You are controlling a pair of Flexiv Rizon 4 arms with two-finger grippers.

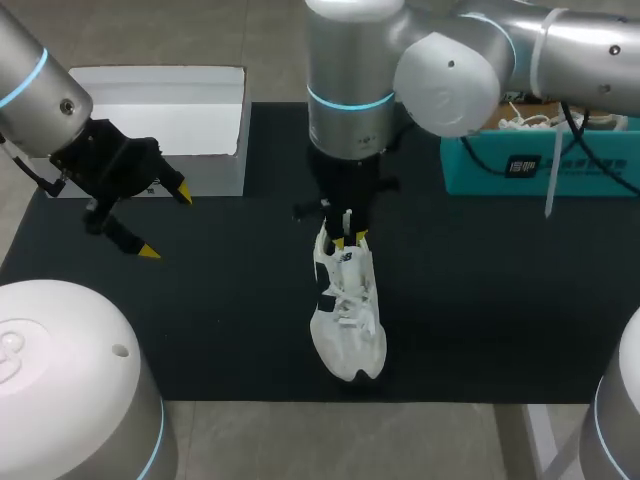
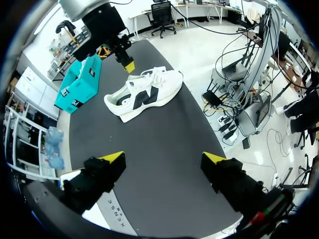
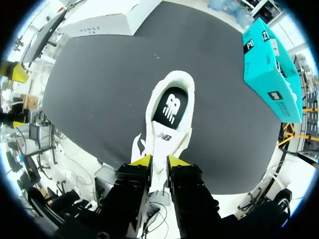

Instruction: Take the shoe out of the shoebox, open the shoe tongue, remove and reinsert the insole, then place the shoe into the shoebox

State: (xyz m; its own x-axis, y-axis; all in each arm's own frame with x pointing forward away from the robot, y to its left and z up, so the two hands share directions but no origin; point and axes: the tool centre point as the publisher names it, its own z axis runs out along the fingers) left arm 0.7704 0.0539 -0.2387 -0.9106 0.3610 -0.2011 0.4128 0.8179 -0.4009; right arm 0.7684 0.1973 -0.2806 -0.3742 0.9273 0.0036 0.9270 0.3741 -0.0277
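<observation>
Rounded white housing [image 1: 60, 380] fills the near left corner of the head view, over the edge of the black bench [image 1: 230, 330]. Beyond it the left gripper [image 1: 166, 222] hangs above the bench's left part, its yellow-tipped fingers [image 2: 113, 158] spread wide apart with nothing between them. It is just in front of a white box [image 1: 160, 110] that stands open-topped at the far left corner. At the middle of the bench lies the white shoe [image 1: 345, 320], outside both boxes, sole down, toe toward the near edge and heel away, with black marks on its side. The right arm [image 1: 470, 60] comes in from the far right and reaches down to the middle, where the right gripper [image 1: 349, 241] stands over the shoe's opening. The right wrist view shows its fingers [image 3: 141, 160] drawn close together and clamped on the top of the tongue [image 3: 163, 135] from both sides. The black insole [image 3: 172, 105] with its white logo lies inside the shoe just ahead of them. At the far right of the bench sits a teal box [image 1: 530, 165], well apart from the shoe.
</observation>
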